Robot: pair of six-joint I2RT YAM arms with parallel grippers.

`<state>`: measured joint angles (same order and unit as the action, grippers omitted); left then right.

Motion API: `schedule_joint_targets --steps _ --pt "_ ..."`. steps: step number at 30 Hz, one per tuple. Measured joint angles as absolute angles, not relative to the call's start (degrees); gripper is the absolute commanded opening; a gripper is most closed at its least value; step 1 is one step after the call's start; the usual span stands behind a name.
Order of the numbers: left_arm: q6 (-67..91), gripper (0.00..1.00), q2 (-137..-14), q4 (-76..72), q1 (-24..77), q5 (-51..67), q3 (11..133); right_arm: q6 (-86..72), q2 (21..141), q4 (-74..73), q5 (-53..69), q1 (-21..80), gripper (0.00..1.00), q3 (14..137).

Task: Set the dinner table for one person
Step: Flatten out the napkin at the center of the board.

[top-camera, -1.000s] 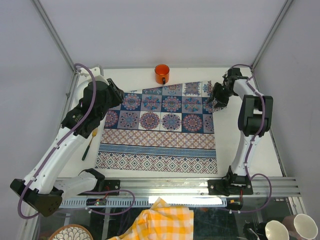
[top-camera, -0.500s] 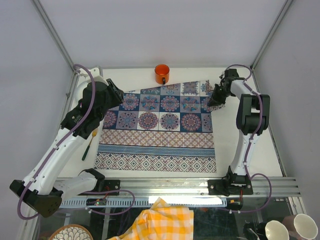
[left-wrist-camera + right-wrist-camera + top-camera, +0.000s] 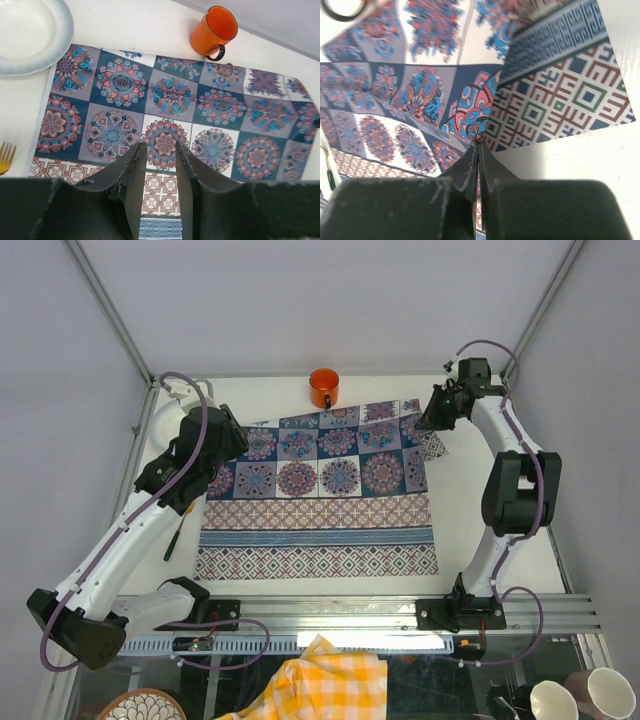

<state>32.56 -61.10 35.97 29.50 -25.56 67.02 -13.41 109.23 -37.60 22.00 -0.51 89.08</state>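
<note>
cloth (image 3: 320, 490) soft, light, floppy, slides easy on counter (image 3: 470, 500); my right fingers (image 3: 479, 145) pinched shut on its far right corner, left fingers (image 3: 230, 437) narrow gap, empty

12 o'clock: mug (image 3: 323, 388).
10 o'clock: plate (image 3: 25, 35).
9 o'clock: fork (image 3: 5, 156).
1 o'clock: raised cloth (image 3: 320, 510) corner.
3 o'clock: bare table (image 3: 468, 512), passable.

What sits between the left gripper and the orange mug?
The patterned cloth, then a strip of bare table, between left gripper and orange mug; the left wrist view shows it.
</note>
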Motion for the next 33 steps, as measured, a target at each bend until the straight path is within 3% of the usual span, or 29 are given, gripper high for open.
schedule_joint_targets --steps 7,13,20,33 --pt "32.7 0.35 -63.0 36.0 29.5 -26.0 66.5 -13.4 101.6 -38.8 22.0 -0.3 0.0 92.0" --pt "33.6 0.58 -63.5 34.8 29.5 -30.7 64.6 -13.4 99.2 -41.8 21.9 -0.3 0.0 92.1" --pt "35.4 0.64 -76.4 35.1 26.5 -33.8 66.4 -13.1 96.7 -45.6 21.1 -0.5 0.0 93.6" --pt "36.3 0.68 -98.2 36.5 13.4 -28.9 78.3 -11.8 93.6 -50.3 19.9 -2.8 0.0 94.5"
